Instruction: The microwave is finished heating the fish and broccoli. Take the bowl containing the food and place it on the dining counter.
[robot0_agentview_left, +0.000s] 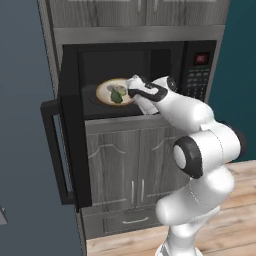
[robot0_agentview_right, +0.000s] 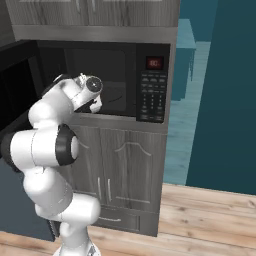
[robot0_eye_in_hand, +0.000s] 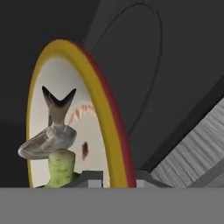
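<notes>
The black microwave (robot0_agentview_left: 200, 65) stands with its door (robot0_agentview_left: 70, 150) swung wide to the left. Inside, on the turntable, sits the bowl (robot0_agentview_left: 106, 91), cream with a tan-orange rim. It holds the pale fish (robot0_eye_in_hand: 46, 144) and the green broccoli (robot0_eye_in_hand: 61, 168). My gripper (robot0_agentview_left: 134, 90) reaches into the cavity at the bowl's right edge. In the hand view the bowl's rim (robot0_eye_in_hand: 103, 100) runs down between the two fingertips, and the gripper (robot0_eye_in_hand: 119, 177) is shut on it. The dining counter is partly in view in the background at the right.
The microwave's button panel and red display (robot0_agentview_right: 152, 85) are to the right of the cavity. Grey wood cabinets (robot0_agentview_left: 135, 165) lie below and above. The open door's bar handle (robot0_agentview_left: 52, 150) juts out at the left. A wood floor (robot0_agentview_right: 210, 215) lies below.
</notes>
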